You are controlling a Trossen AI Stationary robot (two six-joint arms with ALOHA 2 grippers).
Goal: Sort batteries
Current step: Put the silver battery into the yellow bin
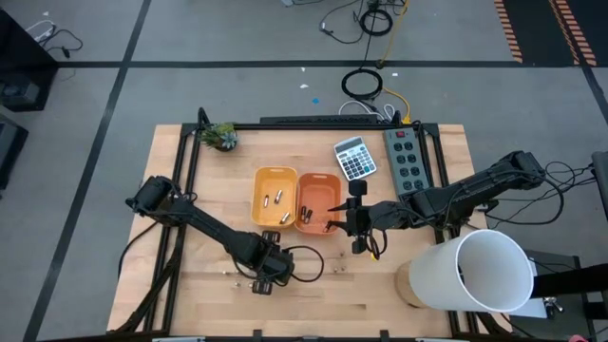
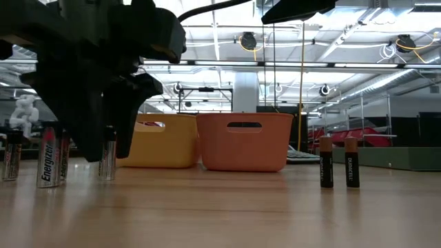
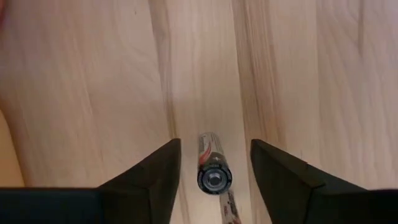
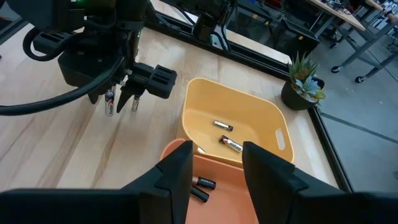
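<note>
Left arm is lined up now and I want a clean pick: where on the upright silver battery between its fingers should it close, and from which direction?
Grip the silver battery on its round side, upper half, coming straight down. It stands upright on the table between the open fingers of the left end effector, so the sides are free. Other batteries stand close in the low view.

The bench [image 1: 190,180] is pale wood with visible grain and a smooth, matt finish. Both trays, yellow [image 4: 249,118] and orange [image 2: 244,141], look like smooth matt plastic. The silver battery [image 3: 213,167] has a glossy metallic jacket. The left pincer [image 3: 214,171] fingers [image 3: 158,174] are matt black.
</note>
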